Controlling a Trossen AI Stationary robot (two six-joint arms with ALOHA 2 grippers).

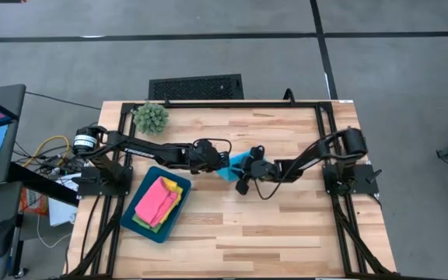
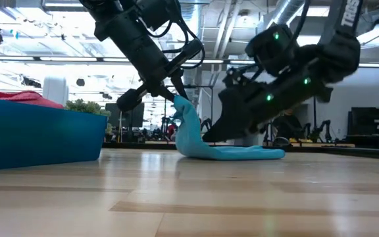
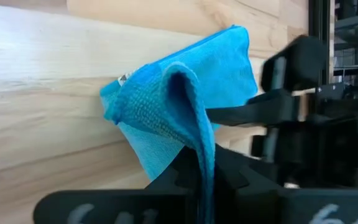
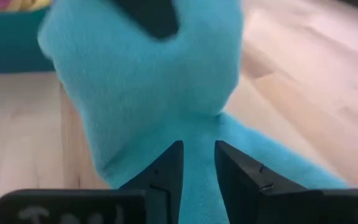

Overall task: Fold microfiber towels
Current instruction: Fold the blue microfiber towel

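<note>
Light blue microfiber towel point(image 2: 206, 141) is found near the middle of the pale wooden table point(image 1: 286, 233), one corner raised and the rest trailing flat on the boards. That raised corner is pinched by the left gripper point(image 2: 166, 91), whose jaws are closed on the cloth, while the right gripper point(image 4: 197, 171) is held low over the flat part with its jaws narrowly parted and cloth lying between them; whether that cloth is truly pinched cannot be told. Risk is judged to lie in the thin hold at the corner: should the left arm be moved while the right pins or drags the fabric, the corner could be pulled free or the fold bunched unevenly. A collision could also be caused, since the two grippers are close together. Pink, yellow and green towels point(image 1: 160, 201) are stacked in the dark teal rectangular tray point(image 1: 134, 218), but their folds cannot be checked. Much of the towel is covered by both arms in the overhead view.
</note>
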